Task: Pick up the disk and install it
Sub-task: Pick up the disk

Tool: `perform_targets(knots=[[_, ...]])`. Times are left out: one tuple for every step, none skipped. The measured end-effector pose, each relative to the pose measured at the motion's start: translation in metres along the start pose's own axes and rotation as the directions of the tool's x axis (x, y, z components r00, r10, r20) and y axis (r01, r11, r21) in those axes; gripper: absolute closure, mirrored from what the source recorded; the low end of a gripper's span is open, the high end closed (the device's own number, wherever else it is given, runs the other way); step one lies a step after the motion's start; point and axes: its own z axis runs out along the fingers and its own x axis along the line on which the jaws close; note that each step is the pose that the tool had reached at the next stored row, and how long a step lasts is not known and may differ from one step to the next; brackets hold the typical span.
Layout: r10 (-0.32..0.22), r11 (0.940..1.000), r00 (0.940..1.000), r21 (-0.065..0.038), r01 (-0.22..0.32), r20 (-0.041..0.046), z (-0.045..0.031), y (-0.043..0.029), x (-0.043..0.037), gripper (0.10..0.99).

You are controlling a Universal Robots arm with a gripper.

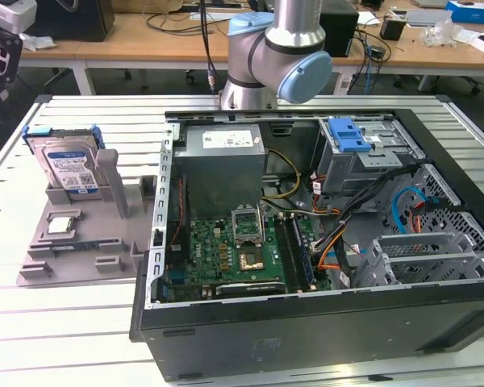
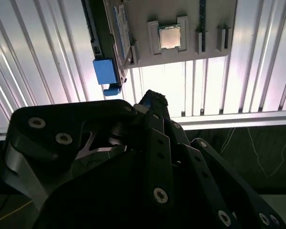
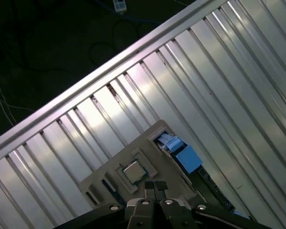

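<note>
case: in the exterior view an open computer case [image 1: 306, 339] sits nearest, its motherboard [image 1: 226, 250] exposed and a grey drive cage [image 1: 363, 161] at its far right.
holder: a grey tray [image 1: 81, 258] lies on the slatted table [image 1: 64, 339] at the exterior view's left, just beside the case.
chip: a square cpu chip [image 1: 62, 225] lies flat in the tray.
disk: the disk [image 1: 68, 165] stands upright in the tray's far slot, untouched.
wrist views: both look down on the tray and chip [image 2: 169, 36]; the first wrist view shows the disk's blue rail [image 3: 185, 157].
claw: the gripper [image 3: 155, 187] hangs above the tray, closed and holding nothing.
arm: the arm [image 1: 274, 48] rises at the far side, behind the case.
</note>
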Motion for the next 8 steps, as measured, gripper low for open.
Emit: perform_targets(knots=[[-0.011, 0.9999, 0.9999, 0.000, 0.011, -0.0004, 0.0000, 0.0000, 0.0000, 0.980], [-0.026, 0.9997, 0.9997, -0.001, 0.026, -0.0011, 0.0000, 0.0000, 0.0000, 0.980], [-0.038, 0.9993, 0.9993, -0.001, 0.038, -0.0015, 0.0000, 0.0000, 0.0000, 0.980], [-0.061, 0.9981, 0.9981, -0.001, 0.061, -0.0024, 0.0000, 0.0000, 0.0000, 0.980], [-0.074, 0.9972, 0.9972, -0.002, 0.074, -0.0029, 0.0000, 0.0000, 0.0000, 0.980], [-0.085, 0.9964, 0.9964, -0.002, 0.085, -0.0034, 0.0000, 0.0000, 0.0000, 0.980], [-0.102, 0.9948, 0.9948, -0.003, 0.102, -0.0039, 0.0000, 0.0000, 0.0000, 0.980], [-0.112, 0.9937, 0.9937, -0.003, 0.112, -0.0044, 0.0000, 0.0000, 0.0000, 0.980]])
